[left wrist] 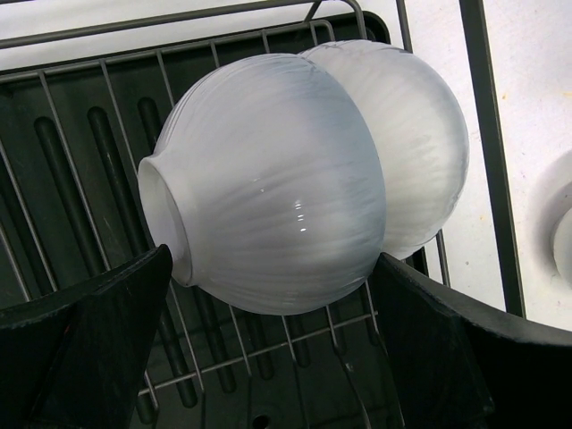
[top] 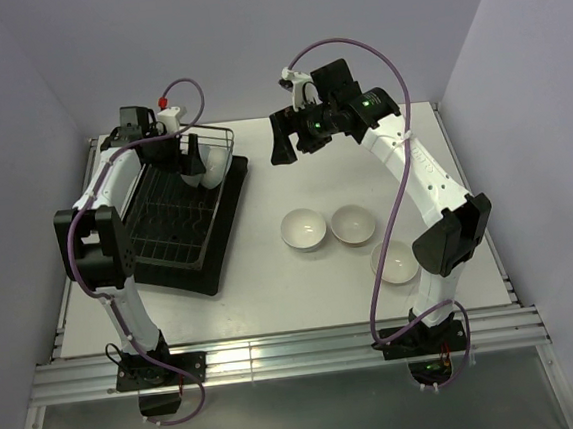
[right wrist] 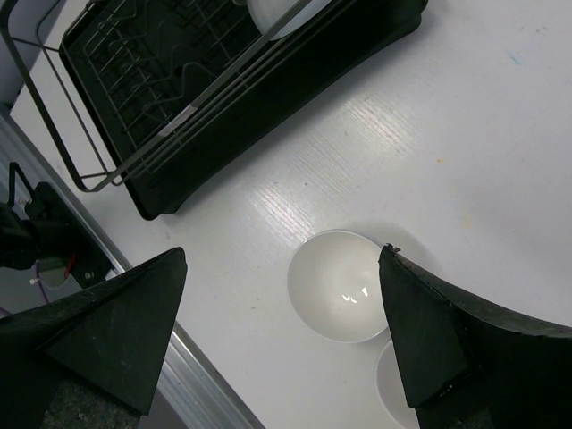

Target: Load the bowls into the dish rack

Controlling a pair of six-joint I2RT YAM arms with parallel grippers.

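Progress: two bowls (left wrist: 268, 179) stand on edge in the dish rack (top: 218, 231), my left gripper (top: 191, 161) spread around the nearer one; three bowls (top: 304, 229) left on table (top: 274, 296), my right gripper (right wrist: 279, 259) spread, empty.

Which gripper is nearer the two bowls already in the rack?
Left. The left gripper sits right at the racked bowls, jaws open either side of one; the right gripper hovers over the table, clear of the rack.

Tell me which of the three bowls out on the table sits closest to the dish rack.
The leftmost bowl of the three; the middle bowl and the right bowl both lie farther right, away from the dish rack.
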